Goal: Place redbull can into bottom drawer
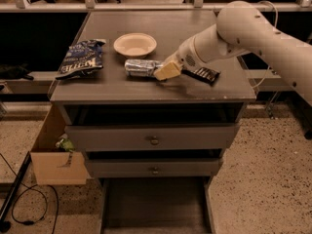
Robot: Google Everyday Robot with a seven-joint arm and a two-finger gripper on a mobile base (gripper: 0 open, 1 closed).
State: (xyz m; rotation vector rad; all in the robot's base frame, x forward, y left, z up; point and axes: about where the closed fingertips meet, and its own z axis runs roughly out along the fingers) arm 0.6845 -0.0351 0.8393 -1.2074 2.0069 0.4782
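The redbull can (140, 67) lies on its side on the grey cabinet top (146, 89), just in front of the bowl. My gripper (165, 71) reaches in from the right, its tan fingers (168, 70) at the can's right end. The bottom drawer (155, 204) is pulled out below, its inside dark and bare.
A white bowl (135, 44) stands behind the can. A blue chip bag (82, 57) lies at the left. A dark candy bar (204, 73) lies right of the gripper, partly under my arm. A cardboard box (57, 160) sits on the floor left of the cabinet. Two upper drawers are shut.
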